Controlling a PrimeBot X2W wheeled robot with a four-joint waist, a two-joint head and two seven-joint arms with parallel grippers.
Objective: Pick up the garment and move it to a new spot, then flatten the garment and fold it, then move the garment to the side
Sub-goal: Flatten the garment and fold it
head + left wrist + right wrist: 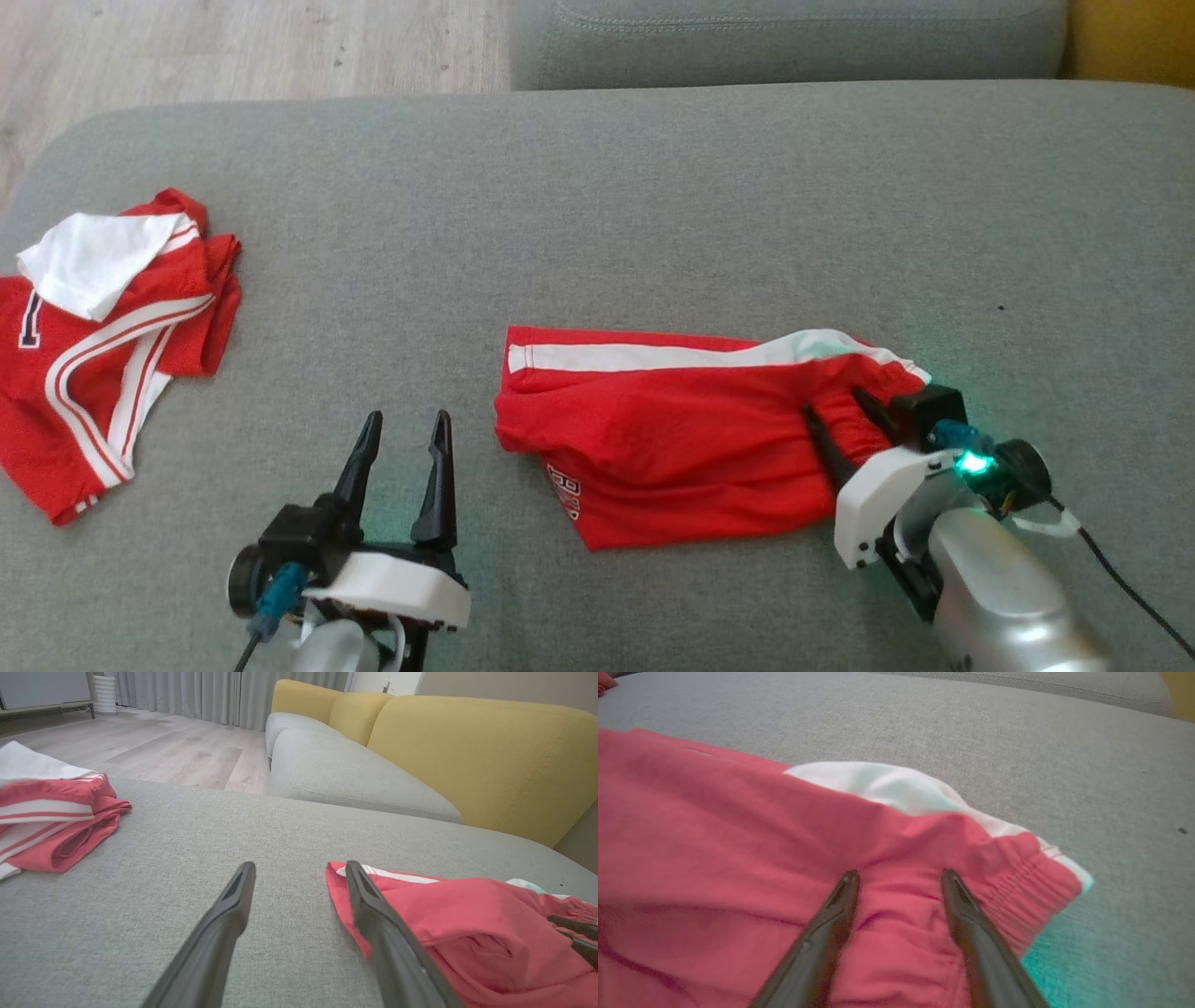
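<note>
Lower left: left claw (407, 417), fingers parted, pointing forward. Lower right: right claw (833, 401), fingers parted, angled up and leftward; silver forearm (999, 588) behind it, green light (973, 462) at wrist.

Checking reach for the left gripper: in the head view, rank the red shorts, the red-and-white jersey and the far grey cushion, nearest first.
From the left gripper:
1. red shorts, close on its right.
2. jersey, farther off on its left.
3. far grey cushion, at the top, behind the seat.
</note>
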